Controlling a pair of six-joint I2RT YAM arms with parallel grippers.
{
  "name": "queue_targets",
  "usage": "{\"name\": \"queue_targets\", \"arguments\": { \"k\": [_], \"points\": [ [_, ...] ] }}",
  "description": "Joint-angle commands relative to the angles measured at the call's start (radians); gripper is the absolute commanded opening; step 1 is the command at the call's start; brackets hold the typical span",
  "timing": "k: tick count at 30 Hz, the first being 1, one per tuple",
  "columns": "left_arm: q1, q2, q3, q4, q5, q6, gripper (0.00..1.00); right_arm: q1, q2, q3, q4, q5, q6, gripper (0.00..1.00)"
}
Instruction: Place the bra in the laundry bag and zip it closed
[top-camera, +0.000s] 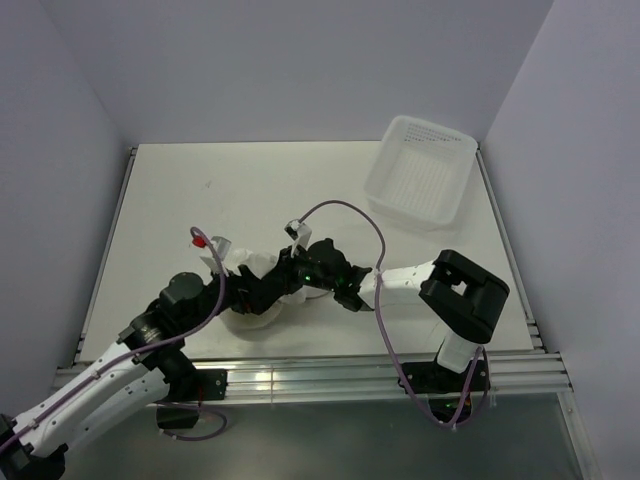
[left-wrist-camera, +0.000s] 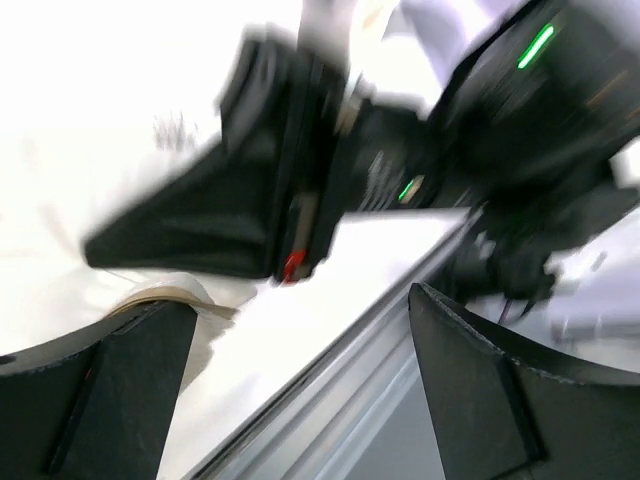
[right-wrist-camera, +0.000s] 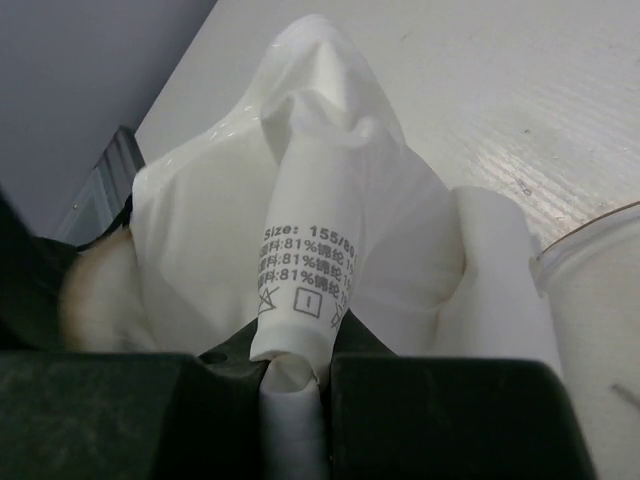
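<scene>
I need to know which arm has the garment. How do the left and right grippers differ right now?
The right gripper is shut on the bra's white fabric, at its care label. The left gripper stands open with nothing clamped. The right gripper's arm reaches in from the right, the left gripper's from the left. Both meet close together at the laundry bag.

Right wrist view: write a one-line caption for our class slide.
Right gripper pinches the white bra by its care label, with the laundry bag at the right edge and the table behind.
</scene>
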Motion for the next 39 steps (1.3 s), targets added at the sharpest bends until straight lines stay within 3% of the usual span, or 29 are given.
{"name": "queue_targets", "arguments": {
  "k": [1,7,10,13,14,17,22,25,27,31,34,39],
  "points": [
    [0.001,-0.048,0.160,-0.161,-0.203,-0.045,0.91,0.012,-0.023,-0.022,0.055,0.027,-0.012,0.00],
    [0.001,-0.041,0.266,-0.370,-0.456,-0.151,0.80,0.012,-0.053,-0.036,0.038,0.055,-0.041,0.00],
    [0.001,-0.073,0.265,-0.367,-0.470,-0.131,0.69,0.012,-0.066,-0.045,0.034,0.064,-0.053,0.00],
    [0.001,-0.098,0.274,-0.360,-0.420,-0.088,0.75,0.012,-0.072,-0.063,0.044,0.072,-0.055,0.00],
    [0.001,-0.076,0.303,-0.383,-0.392,-0.073,0.83,0.010,-0.073,-0.068,0.049,0.075,-0.055,0.00],
    [-0.001,-0.038,0.341,-0.491,-0.343,-0.032,0.93,0.012,-0.087,-0.077,0.046,0.088,-0.063,0.00],
    [0.001,-0.061,0.409,-0.600,-0.364,-0.016,0.99,0.023,-0.106,-0.066,0.020,0.099,-0.076,0.00],
    [0.001,-0.013,0.470,-0.616,-0.248,0.047,0.99,0.035,-0.110,-0.065,0.009,0.104,-0.084,0.00],
    [0.001,0.030,0.519,-0.679,-0.306,0.042,0.98,0.043,-0.118,-0.066,-0.003,0.113,-0.093,0.00],
    [0.001,0.054,0.527,-0.745,-0.470,-0.074,0.74,0.062,-0.147,-0.083,-0.011,0.139,-0.109,0.00],
    [0.001,0.134,0.501,-0.781,-0.467,-0.113,0.62,0.069,-0.165,-0.089,-0.032,0.153,-0.122,0.00],
    [0.008,0.188,0.457,-0.841,-0.465,-0.175,0.58,0.084,-0.230,-0.140,-0.055,0.185,-0.127,0.00]
  ]
}}
